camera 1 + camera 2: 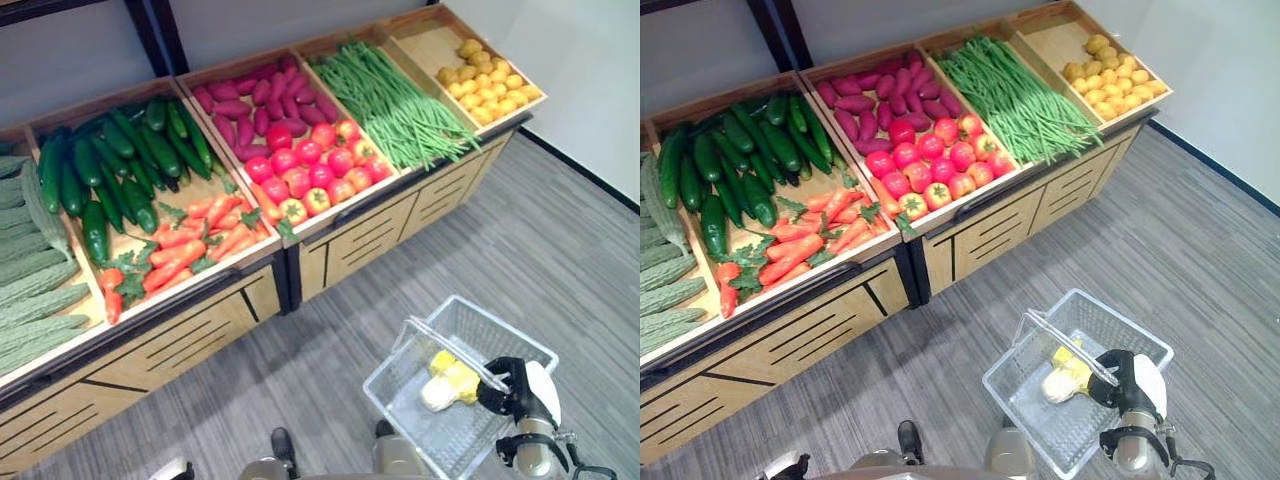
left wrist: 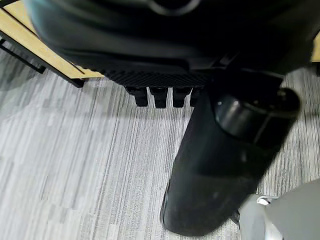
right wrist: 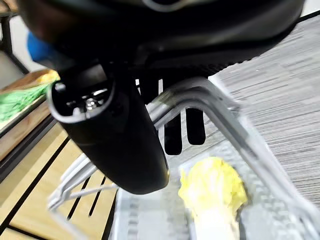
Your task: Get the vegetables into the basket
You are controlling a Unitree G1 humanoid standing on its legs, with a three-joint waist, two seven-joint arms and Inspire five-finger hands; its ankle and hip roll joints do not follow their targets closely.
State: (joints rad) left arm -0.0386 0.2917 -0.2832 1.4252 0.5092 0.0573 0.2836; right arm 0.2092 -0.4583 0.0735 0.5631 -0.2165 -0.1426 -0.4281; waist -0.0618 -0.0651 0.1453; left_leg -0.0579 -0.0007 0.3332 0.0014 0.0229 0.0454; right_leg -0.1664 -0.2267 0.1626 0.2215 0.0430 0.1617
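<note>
Basket [image 1: 512, 340], clear wire mesh, hung from the right hand above the grey floor [image 1: 560, 250] at about five o'clock in the left eye view, in front of the wooden produce stand [image 1: 330, 250]. Inside it lay one pale yellow-and-white leafy vegetable [image 1: 447, 381], resembling a cabbage, its long axis running roughly from two o'clock down to eight o'clock. The right hand [image 1: 508, 378] sat at three o'clock of that vegetable, just beside it, fingers curled round the basket handle [image 1: 455, 352]; the right wrist view showed the fingers [image 3: 172, 135] wrapped over the handle bar with the vegetable directly past them. The remaining vegetables lay well apart, toward eleven o'clock of the basket: carrots [image 1: 190, 245] nearest, cucumbers [image 1: 120, 160] behind them, tomatoes [image 1: 310, 170] at twelve o'clock, green beans [image 1: 395, 100] and small yellow produce [image 1: 490, 85] farther toward one o'clock. The left hand [image 2: 165, 95] hung over the floor beside the stand's base, fingers hanging loosely straight, holding nothing. Judged from this layout, the free left hand was the one available for picking, and the carrot compartment lay on its side, up and away from the basket
</note>
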